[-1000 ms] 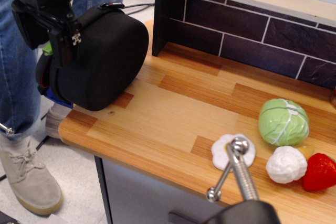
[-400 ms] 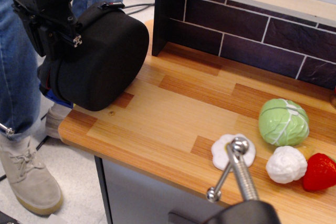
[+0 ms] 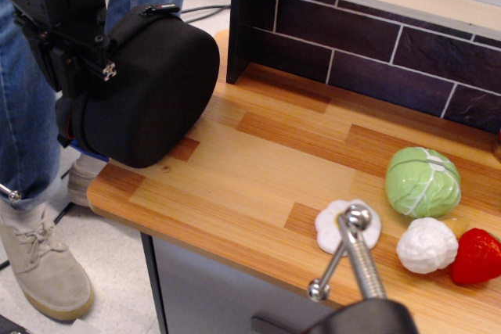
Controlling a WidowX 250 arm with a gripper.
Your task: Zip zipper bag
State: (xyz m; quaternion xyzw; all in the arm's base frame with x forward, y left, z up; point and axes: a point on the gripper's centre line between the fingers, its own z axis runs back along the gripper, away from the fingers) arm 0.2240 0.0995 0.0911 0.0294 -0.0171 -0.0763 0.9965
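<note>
Hand [image 3: 78,76] and zipper bag [image 3: 149,87] now slightly farther left.

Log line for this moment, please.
step: zipping | gripper: at zipper bag left rim, jaw state unclear | bag: on its side, counter left corner | toy vegetables: untouched, right

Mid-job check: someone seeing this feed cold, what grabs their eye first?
The big black zipper bag standing on its side at the left end of the wooden counter, with the black gripper pressed against its left edge. After that, the toy cluster at the right: a green cabbage, a white cauliflower and a red strawberry.
</note>
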